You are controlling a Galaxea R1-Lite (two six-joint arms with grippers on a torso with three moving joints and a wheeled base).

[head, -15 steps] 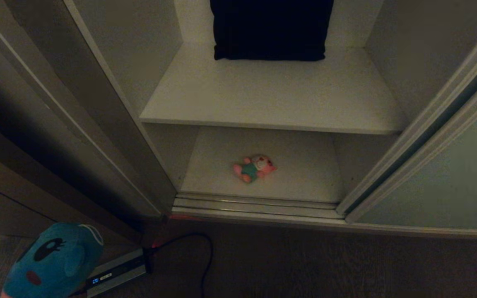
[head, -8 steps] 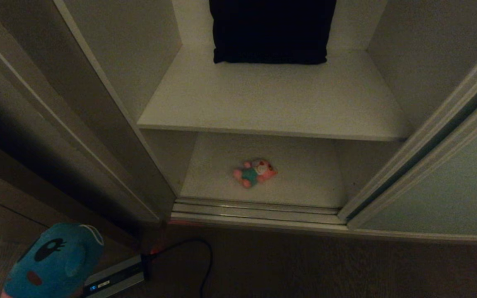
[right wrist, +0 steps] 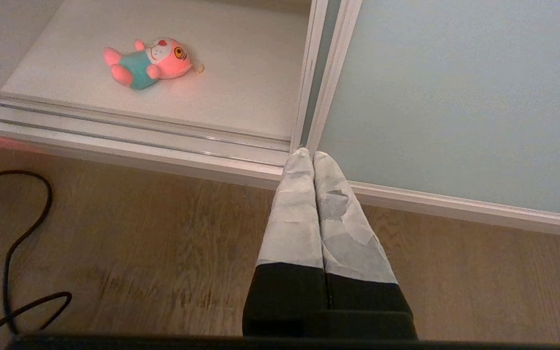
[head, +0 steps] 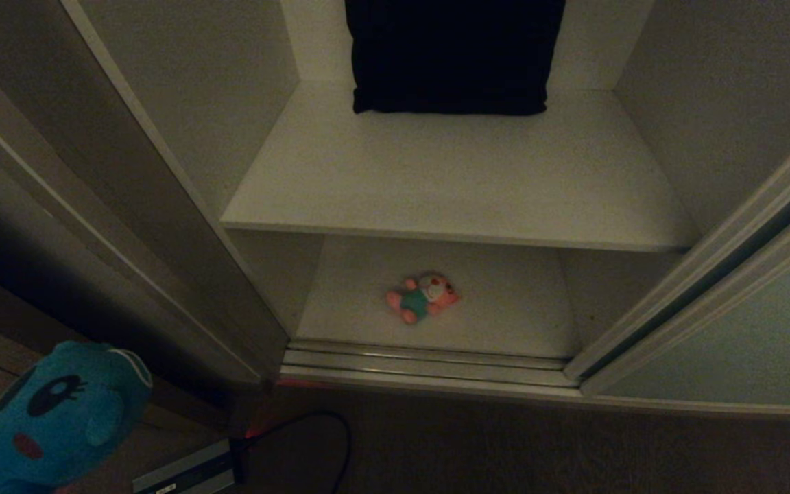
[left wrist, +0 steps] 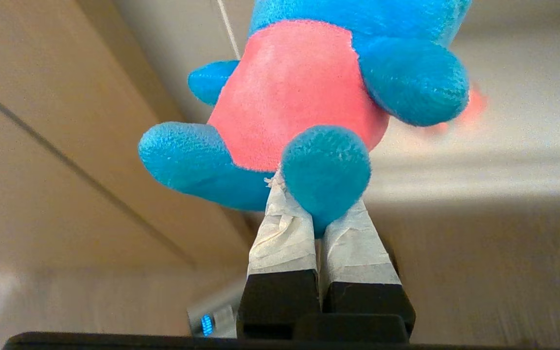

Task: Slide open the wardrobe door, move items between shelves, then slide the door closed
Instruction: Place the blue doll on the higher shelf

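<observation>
My left fingers [left wrist: 309,214] pinch the blue toy [left wrist: 309,87] by a leg, low left of the open wardrobe. The pink toy [head: 422,299] lies on the bottom shelf [head: 505,302]. The door [right wrist: 455,97] stands slid right; my right fingers [right wrist: 313,160] are closed, empty, near its frame.

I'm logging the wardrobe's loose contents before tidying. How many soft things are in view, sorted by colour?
Pink: 1, the pink plush toy on the lower shelf
Teal-blue: 1, the teal-blue plush toy held by the left gripper
Black: 1, the black cushion on the upper shelf
Total: 3
</observation>
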